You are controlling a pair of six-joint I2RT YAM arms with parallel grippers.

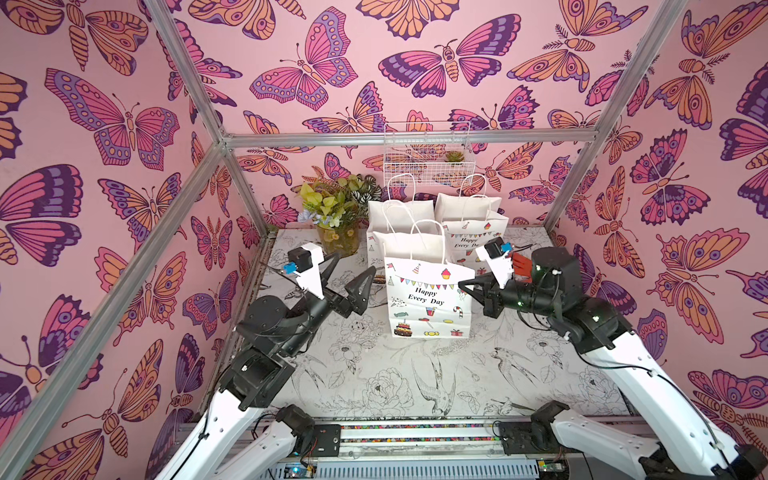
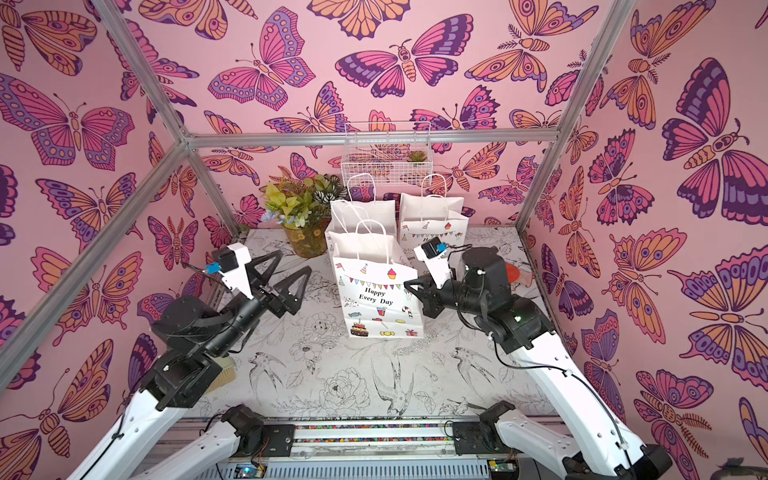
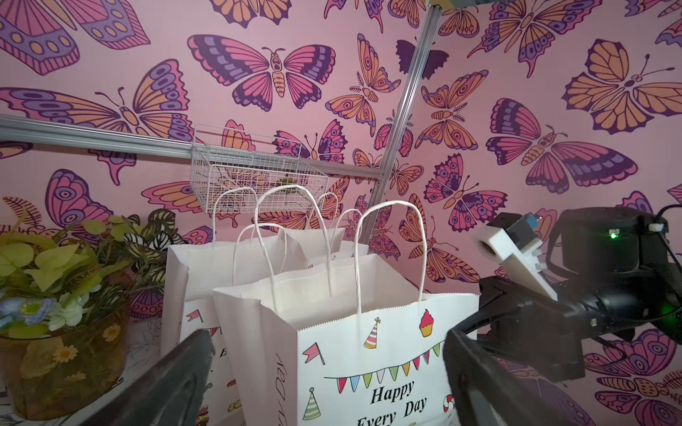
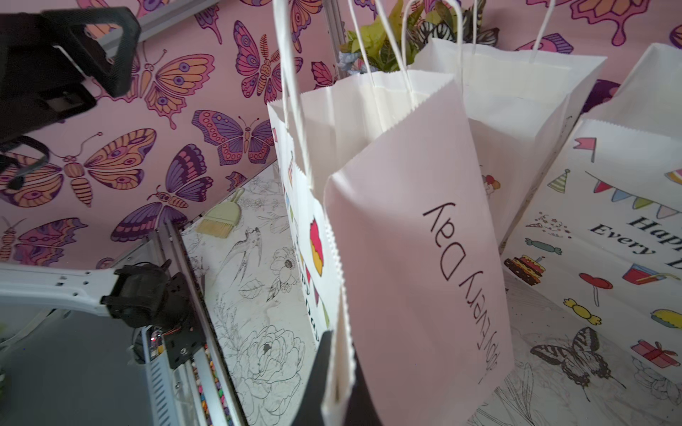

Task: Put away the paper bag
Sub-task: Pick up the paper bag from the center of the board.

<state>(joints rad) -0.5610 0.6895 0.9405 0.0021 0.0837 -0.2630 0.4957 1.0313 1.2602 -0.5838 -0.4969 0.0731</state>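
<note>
both top views look down from high in front over the whole table [image 1: 415, 374]. the wrist views sit close to the front paper bag [image 3: 369, 350] from opposite sides; all four share it.

Floral table [image 1: 415, 374] holds paper bags [image 1: 428, 299], vase [image 1: 338, 241] (brush [image 4: 221, 219] too).

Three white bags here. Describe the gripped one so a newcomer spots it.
Below the white wire basket on the back wall, three white paper bags stand on the floral-print table. Take the front white paper bag, ahead of the rear left bag and rear right bag. Only it shows its whole "Happy Every Day" print, with the right pincer shut on its edge.
</note>
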